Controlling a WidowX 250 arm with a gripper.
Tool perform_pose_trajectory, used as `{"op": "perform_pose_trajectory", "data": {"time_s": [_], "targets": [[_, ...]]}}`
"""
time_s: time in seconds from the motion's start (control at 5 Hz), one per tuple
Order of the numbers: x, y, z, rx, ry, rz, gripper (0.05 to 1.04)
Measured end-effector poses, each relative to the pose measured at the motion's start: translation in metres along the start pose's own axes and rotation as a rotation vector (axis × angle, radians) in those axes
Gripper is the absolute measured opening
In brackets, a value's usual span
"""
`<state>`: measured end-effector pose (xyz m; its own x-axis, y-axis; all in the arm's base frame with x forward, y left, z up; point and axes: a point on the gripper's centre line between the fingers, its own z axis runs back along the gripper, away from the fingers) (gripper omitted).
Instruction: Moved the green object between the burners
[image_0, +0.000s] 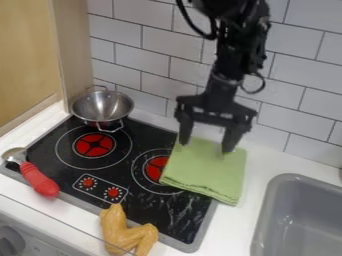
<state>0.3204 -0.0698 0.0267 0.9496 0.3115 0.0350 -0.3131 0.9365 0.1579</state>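
The black gripper (207, 142) hangs open over the back part of the folded green cloth (206, 170), its two fingers spread wide with nothing held between them. The cloth lies flat across the right edge of the black stovetop (137, 175), partly on the white counter, and covers part of the right burner (155, 169). The left burner (93, 144) is uncovered. Whether the fingertips touch the cloth, I cannot tell.
A metal colander (102, 108) stands at the stove's back left corner. A red-handled scoop (39, 179) lies along the left edge, and a tan drumstick-like toy (125, 234) at the front edge. The grey sink (298, 220) is at right; a tiled wall stands behind.
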Motion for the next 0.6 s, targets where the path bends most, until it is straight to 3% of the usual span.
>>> {"op": "perform_pose_trajectory", "data": {"time_s": [0.2, 0.4, 0.6], "targets": [[0.005, -0.012, -0.005, -0.066, -0.033, 0.006, 0.999], [0.007, -0.015, -0.01, -0.085, -0.052, 0.012, 0.999], [0.005, -0.015, -0.02, -0.065, -0.029, 0.006, 0.999]]}}
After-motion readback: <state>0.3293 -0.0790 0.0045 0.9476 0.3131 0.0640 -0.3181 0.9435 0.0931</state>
